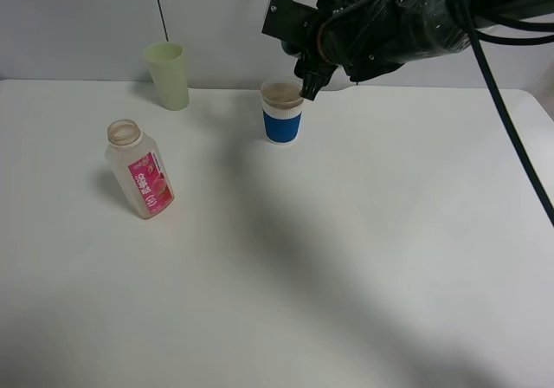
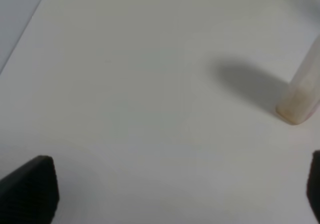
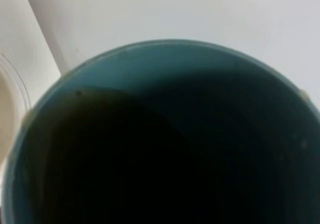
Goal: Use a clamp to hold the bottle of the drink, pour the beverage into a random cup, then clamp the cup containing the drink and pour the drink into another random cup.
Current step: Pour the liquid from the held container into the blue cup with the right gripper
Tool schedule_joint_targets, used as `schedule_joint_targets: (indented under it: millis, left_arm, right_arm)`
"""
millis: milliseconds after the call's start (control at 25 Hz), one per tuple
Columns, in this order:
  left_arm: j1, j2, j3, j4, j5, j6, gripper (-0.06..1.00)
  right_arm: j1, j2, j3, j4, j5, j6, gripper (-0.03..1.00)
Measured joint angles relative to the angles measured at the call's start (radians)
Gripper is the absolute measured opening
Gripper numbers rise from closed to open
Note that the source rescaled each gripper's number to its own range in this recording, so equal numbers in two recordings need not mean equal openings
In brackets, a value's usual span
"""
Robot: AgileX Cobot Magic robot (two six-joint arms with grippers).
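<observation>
The right pincer (image 1: 309, 85) hangs at the end of the black arm that reaches in from the right over the back of the bench (image 1: 363, 267). It sits just above and beside the rim of the blue-banded white cup (image 1: 282, 113). It is pressed together on the teal cup (image 3: 175, 64), whose open mouth fills the right wrist view. The fingers themselves are out of that view, and the arm hides the teal cup from the high camera. The cup is off the bench and tipped toward the camera, and the dark brown beverage (image 3: 100, 139) is pooled inside it against the lower wall. A pale curved rim shows just beside the teal cup's lip.

The blue-banded cup stands upright near the back of the bench. Its inside looks pale brown, but I cannot tell whether that is liquid.

The left pincer (image 2: 172, 191) is spread wide and pinches nothing, with one black fingertip (image 2: 30, 189) at each lower corner of its wrist view over bare bench. It does not appear in the high view.

The bottle (image 1: 138, 170) stands upright on the left part of the bench, well apart from the cups, with its mouth open and its pink label facing front. The pale green tumbler (image 1: 168, 74) stands behind it by the wall.
</observation>
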Motion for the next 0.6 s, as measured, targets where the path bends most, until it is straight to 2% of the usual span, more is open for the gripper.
schedule_joint_targets:
  millis: [600]
  left_arm:
    - [0.0, 0.0, 0.0, 0.0, 0.0, 0.0, 1.0]
  right_arm:
    - [0.0, 0.0, 0.0, 0.0, 0.03, -0.079, 0.0]
